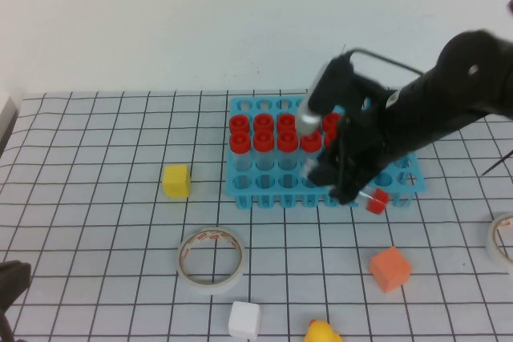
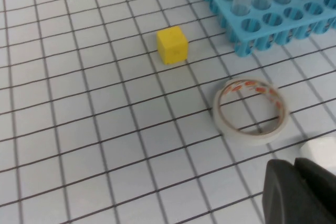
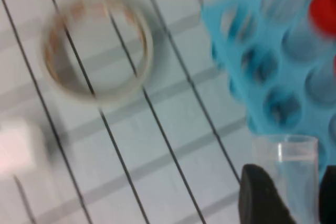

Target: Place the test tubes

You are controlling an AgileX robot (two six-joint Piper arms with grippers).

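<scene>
White gridded counter (image 1: 96,222), blue rack (image 1: 264,199) part-filled. Right claw (image 1: 346,188) sits at the rack's front edge gripping a test tube (image 1: 370,198) — tilted, nearly lying, red cap toward the robot's right. Looks mid-placement; next it needs standing cap-up over a free hole. Left claw (image 1: 12,278) is parked closed at the near left corner.

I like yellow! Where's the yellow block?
High view: the yellow block sits left of the blue rack, beyond the tape roll. The left gripper is parked at the near left edge; the right gripper holds a test tube at the rack's front.
</scene>
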